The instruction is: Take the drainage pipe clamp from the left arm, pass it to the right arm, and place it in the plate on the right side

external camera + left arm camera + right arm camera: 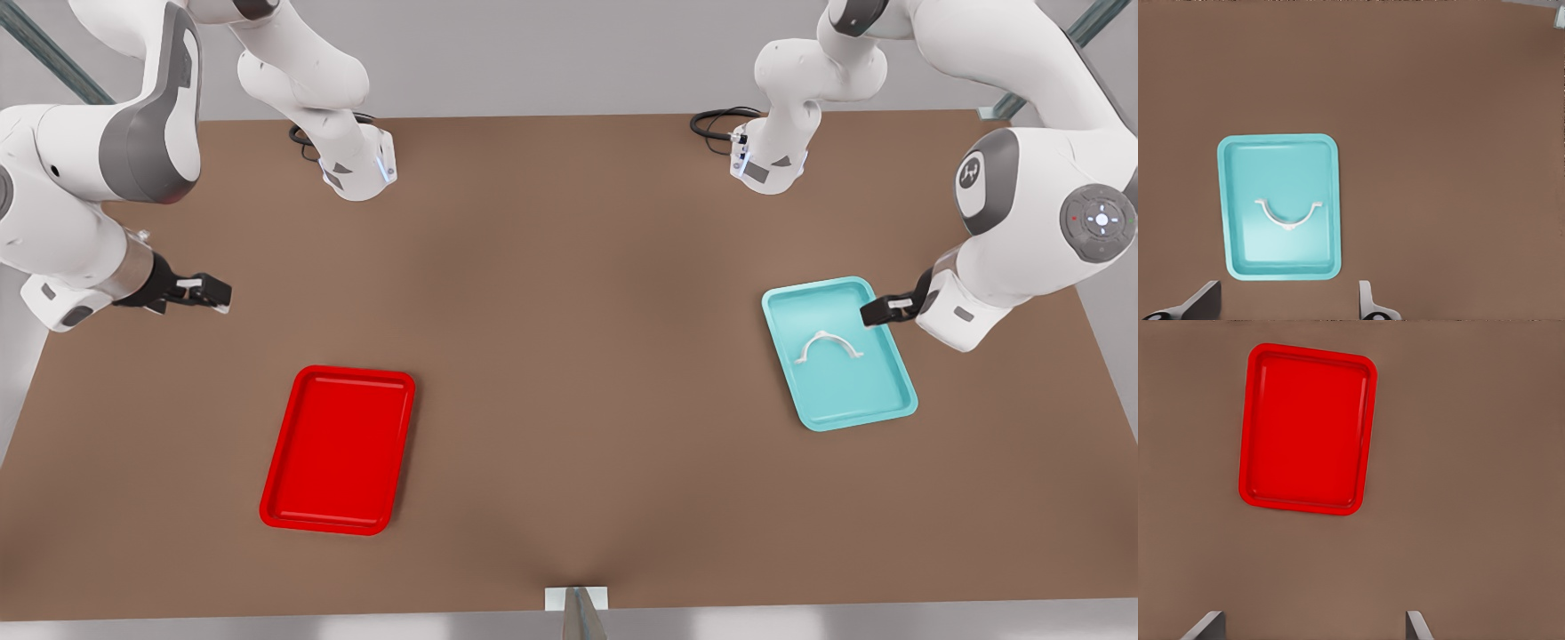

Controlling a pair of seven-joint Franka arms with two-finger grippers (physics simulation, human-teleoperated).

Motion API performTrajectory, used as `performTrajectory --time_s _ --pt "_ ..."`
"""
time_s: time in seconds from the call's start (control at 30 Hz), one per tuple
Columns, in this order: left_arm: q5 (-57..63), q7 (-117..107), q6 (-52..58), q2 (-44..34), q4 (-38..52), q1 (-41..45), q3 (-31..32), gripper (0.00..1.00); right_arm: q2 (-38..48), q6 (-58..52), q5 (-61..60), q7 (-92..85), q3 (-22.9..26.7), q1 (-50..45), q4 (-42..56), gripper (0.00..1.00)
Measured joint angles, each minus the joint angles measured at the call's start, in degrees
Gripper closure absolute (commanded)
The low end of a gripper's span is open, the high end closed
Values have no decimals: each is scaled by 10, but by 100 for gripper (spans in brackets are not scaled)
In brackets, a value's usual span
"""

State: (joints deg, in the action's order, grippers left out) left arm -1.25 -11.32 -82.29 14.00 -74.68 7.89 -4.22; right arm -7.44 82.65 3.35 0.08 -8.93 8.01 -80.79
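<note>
Left pincer [876, 311] hung over the far corner of the teal tray [889, 411], on the front view's right; its fingers [1368, 303] stood wide apart with nothing between them, seen at the edge of the left wrist view just outside the tray's rim. Drainage pipe clamp [829, 345] lay inside the teal tray near its middle, flat on its side on the tray floor, close to the left pincer but not touching it. In the left wrist view the drainage pipe clamp [1289, 215] showed as a white curve on the teal tray [1279, 272] floor, clear of every wall. Right pincer [213, 292] hovered over bare desk [569, 356] well away from the teal tray, on the front view's left, its fingers [1417, 628] also spread wide and empty. Plate [280, 514], red, lay flat on the desk far from the teal tray toward the front view's left, nearer the camera than the right pincer. Right wrist view looked down on the plate [1248, 427] from above, tray slightly skewed.
</note>
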Motion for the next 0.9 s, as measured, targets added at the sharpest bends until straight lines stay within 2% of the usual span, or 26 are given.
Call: performTrajectory --time_s 0.07,0.17,0.33,0.47,0.57,0.67,0.9 --pt "0 1 -9 2 -21 0 -6 0 0 6 0 0 0 0 0 0" --pt "0 -25 -62 -1 -129 -8 -46 0 -1 11 0 0 0 0 0 0" --pt "-3 -95 -261 -17 -344 -14 -93 0 -3 16 0 0 0 0 1 0" --pt "-7 -139 -418 -31 -463 -15 -107 0 -4 17 0 0 0 2 1 0" --pt "-8 -166 -504 -34 -524 -18 -115 0 -4 18 0 0 0 2 1 0" --pt "-8 -187 -563 -32 -548 -17 -117 0 -4 19 0 -1 0 3 0 0" --pt "-8 -189 -625 -3 -590 -15 -117 0 -4 18 0 -2 0 4 -1 0"
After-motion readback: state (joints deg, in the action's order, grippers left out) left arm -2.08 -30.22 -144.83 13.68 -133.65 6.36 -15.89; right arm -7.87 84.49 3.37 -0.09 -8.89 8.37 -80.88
